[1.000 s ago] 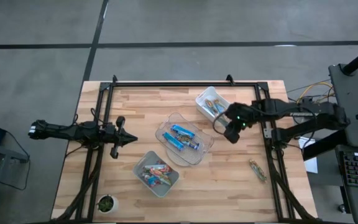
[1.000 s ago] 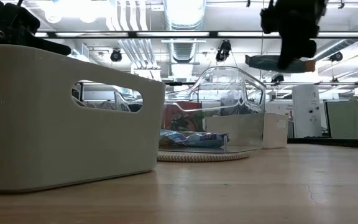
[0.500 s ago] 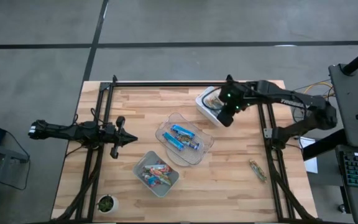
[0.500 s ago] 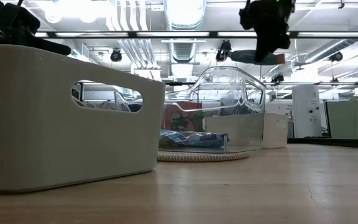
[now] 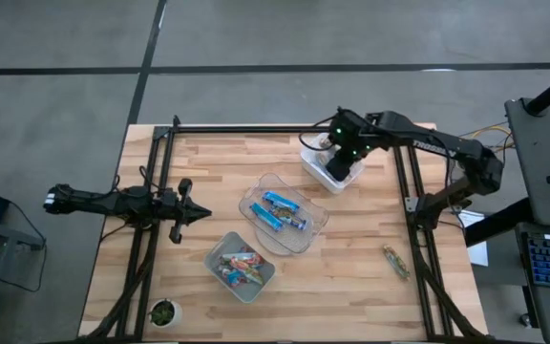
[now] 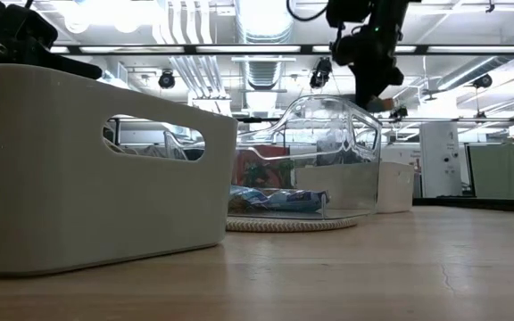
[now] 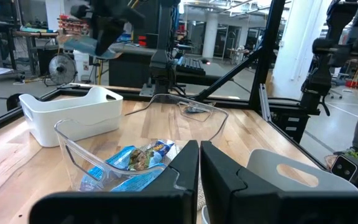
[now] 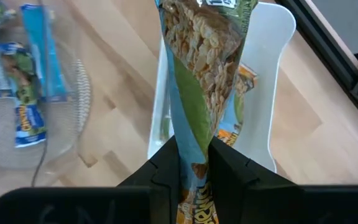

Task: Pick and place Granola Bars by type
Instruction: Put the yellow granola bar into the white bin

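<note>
Right gripper [image 8: 194, 163], fingers clamped on a greenish-brown granola bar [image 8: 207, 68], held above the white bin [image 5: 330, 164] at the far right of the table [image 5: 370, 287]; more greenish-brown bars lie in that bin. Near and to the left stands the clear bin [image 5: 283, 213] with blue bars [image 5: 282, 212]; nearer still, the grey bin [image 5: 240, 267] holds red and orange bars [image 5: 239, 267]. One loose bar [image 5: 395, 261] lies on the table's right edge, near side. Left gripper [image 5: 191, 215], fingers closed with nothing held, waits at the table's left side.
</note>
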Controlling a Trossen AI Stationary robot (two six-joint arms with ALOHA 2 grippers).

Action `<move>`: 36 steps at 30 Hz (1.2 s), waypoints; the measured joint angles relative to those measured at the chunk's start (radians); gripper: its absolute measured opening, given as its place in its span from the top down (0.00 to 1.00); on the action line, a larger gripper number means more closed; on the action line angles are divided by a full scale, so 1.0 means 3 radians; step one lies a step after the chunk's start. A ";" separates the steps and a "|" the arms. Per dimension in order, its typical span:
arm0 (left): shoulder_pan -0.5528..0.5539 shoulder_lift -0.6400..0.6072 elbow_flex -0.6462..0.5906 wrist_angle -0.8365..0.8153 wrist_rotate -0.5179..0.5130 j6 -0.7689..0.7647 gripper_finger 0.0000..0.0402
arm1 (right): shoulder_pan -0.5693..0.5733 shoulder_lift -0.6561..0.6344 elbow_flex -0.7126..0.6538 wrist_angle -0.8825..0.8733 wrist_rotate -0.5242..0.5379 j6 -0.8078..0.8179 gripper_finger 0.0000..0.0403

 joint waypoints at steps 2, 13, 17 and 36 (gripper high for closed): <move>0.0001 0.0000 0.0000 0.0000 0.0000 0.0000 1.00 | -0.0069 0.0053 -0.0001 0.0003 -0.0001 -0.0001 0.85; 0.0000 -0.0001 0.0000 -0.0001 -0.0001 0.0000 1.00 | -0.0495 0.0364 -0.0001 0.0042 -0.0088 -0.0044 0.85; 0.0001 -0.0001 0.0000 -0.0001 -0.0001 0.0000 1.00 | -0.0555 0.0480 -0.0003 0.0055 -0.0090 -0.0121 0.85; 0.0001 -0.0001 0.0000 -0.0001 -0.0001 0.0000 1.00 | -0.0570 0.1021 -0.0009 0.0202 -0.0087 -0.0212 0.85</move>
